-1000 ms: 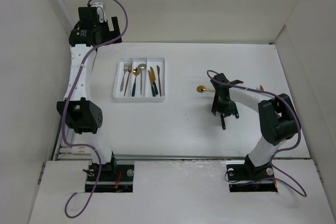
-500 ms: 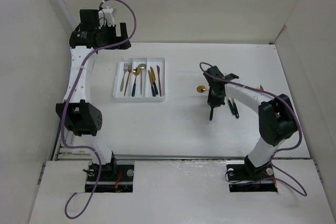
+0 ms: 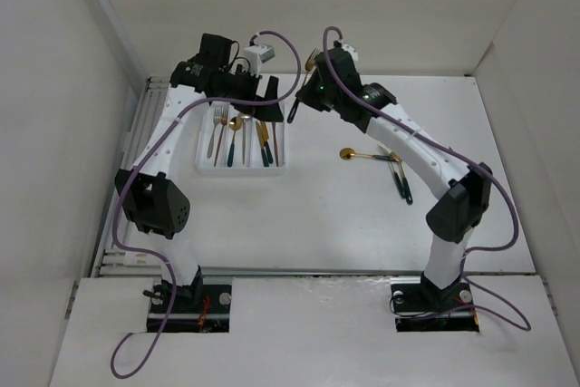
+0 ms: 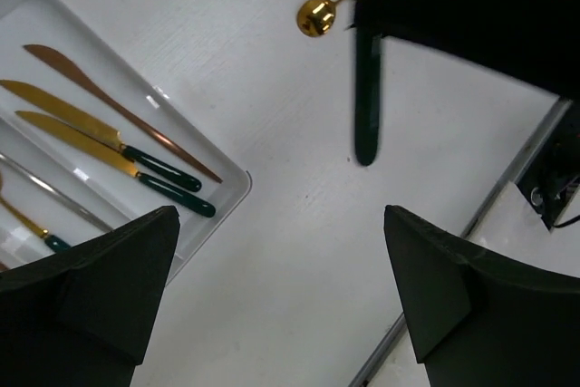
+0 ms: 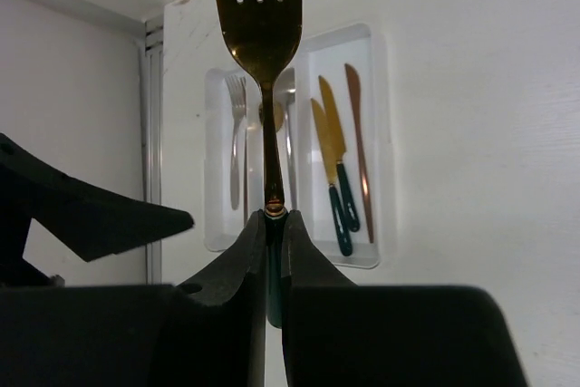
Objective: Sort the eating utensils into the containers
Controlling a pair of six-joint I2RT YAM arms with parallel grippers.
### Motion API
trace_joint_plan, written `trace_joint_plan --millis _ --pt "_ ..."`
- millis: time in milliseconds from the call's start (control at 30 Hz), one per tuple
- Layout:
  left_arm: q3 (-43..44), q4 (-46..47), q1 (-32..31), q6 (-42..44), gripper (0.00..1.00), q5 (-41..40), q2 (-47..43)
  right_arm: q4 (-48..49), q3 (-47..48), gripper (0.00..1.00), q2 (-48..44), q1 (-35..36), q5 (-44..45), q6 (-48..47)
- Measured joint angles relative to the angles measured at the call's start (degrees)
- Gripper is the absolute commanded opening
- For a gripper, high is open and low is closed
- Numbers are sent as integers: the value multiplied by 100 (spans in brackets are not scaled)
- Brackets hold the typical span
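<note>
Left hand point(image 4: 278, 224): fingers spread wide, nothing in it. It hangs over the far right corner of the tray point(image 4: 227, 195). From this hand, the tray sits down and to the left, and its corner and bare surface point(image 3: 308, 224) show between the fingertips.

The tray is white with three long compartments. Left to right they hold forks point(image 3: 217, 126), tray spoons point(image 3: 235, 122) and three knives point(image 5: 332, 129). Two knives are gold with green handles and one is copper-coloured.

Right hand point(image 5: 273, 221): fingers pinched together on the held fork point(image 5: 264, 33), which is gold with a dark green handle. The grip is right where the gold neck meets the handle. The tines stick out past the fingertips and the handle tail sticks out the other way. The fork is in the air, just right of my left hand. Can't tell whether the two hands touch. In the wrist view the tray lies beyond the tines.

Right of both hands, and nearer my bases, a gold loose spoon point(image 3: 347, 153) lies flat on the surface, well apart from the tray. Dark green handles point(image 3: 400, 183) lie just past its stem end. Can't tell what kind of pieces they are, or how many.
</note>
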Motion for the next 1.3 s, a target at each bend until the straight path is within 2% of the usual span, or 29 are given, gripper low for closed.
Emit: trace_joint_plan --millis 200,267,367,400,533,567,700,833,967,1000,1200,1233,1267,1300 --pt "-278 68 -348 15 96 20 -2 9 170 0 734 238 -232 291" --pt "-326 81 -400 11 93 0 -2 13 149 0 791 258 -306 348" --pt "-452 181 -407 -9 82 -103 -9 170 57 0 710 262 -463 461" --pt "-511 199 -407 -13 82 -138 -9 197 31 0 688 262 -476 483" --pt "-778 251 -407 -4 63 -227 -9 385 -227 0 518 293 -581 634" --pt "-807 251 -407 -15 56 -243 -9 387 -238 0 501 308 -627 660" --pt "-824 341 -407 -50 51 -267 -9 483 -254 0 494 352 -835 754" --pt "-824 365 -402 -76 37 -284 -9 492 -267 0 494 385 -962 793" --pt "-833 361 -404 -116 15 -251 -9 540 -295 0 494 391 -988 844" --pt "-848 361 -407 -131 0 -238 -9 549 -299 0 494 391 -994 852" --pt "-874 378 -400 -177 0 -356 -9 577 -317 0 496 389 -1045 876" --pt "-876 376 -402 -201 0 -393 -9 577 -317 9 498 389 -1060 876" --pt "-892 385 -400 -232 0 -426 -11 581 -317 38 509 387 -1069 876" --pt "-911 393 -400 -273 0 -468 -20 608 -317 55 529 387 -1095 874"
